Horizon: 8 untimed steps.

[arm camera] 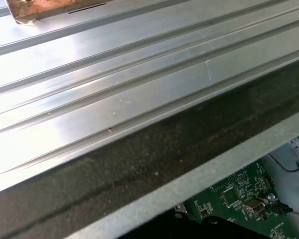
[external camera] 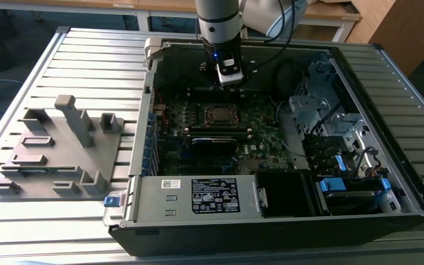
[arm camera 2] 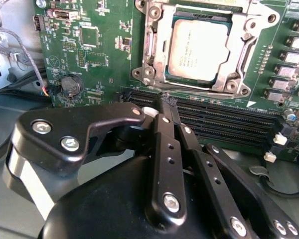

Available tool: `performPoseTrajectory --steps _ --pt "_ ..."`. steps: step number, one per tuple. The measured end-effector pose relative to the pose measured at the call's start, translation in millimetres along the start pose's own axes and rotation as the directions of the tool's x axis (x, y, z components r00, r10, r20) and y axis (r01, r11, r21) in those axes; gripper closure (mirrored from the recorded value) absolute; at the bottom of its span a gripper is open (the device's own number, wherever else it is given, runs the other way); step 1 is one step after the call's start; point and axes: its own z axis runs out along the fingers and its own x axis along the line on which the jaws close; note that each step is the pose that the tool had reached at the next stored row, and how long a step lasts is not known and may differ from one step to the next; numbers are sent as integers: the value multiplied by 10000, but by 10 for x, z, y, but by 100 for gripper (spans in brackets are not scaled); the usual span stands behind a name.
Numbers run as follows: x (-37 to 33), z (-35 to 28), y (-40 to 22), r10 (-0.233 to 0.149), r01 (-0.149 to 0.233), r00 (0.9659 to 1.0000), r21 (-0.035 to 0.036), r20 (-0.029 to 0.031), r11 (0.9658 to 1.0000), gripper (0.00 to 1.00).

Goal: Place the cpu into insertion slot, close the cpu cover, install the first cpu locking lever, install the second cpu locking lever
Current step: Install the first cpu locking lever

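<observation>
The cpu (arm camera 2: 198, 47), a dull silver square chip, lies flat in the insertion slot (arm camera 2: 239, 88) on the green board. The cpu cover (arm camera 2: 157, 30), a silvery frame, lies down around the chip's edges. Whether the thin locking levers along the socket's sides are latched I cannot tell. My gripper (arm camera 2: 168, 101) hovers just off the socket, over the long black memory slots, its black fingers (arm camera 2: 164, 149) shut together on nothing. In the exterior view the gripper (external camera: 231, 83) hangs inside the open computer case, just behind the socket and cpu (external camera: 220, 114).
Long black memory slots (arm camera 2: 224, 124) run beside the socket. A grey holder fixture (external camera: 57, 149) stands on the ribbed metal table (arm camera: 114, 84) at the exterior view's left. Case walls, a power supply (external camera: 197, 196), drive cages (external camera: 322, 110) and cables ring the board.
</observation>
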Motion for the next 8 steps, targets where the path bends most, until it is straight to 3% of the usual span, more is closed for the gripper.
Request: performPoseTrajectory --steps 8 --pt "-1 -6 1 1 -1 10000 -2 0 10000 89"
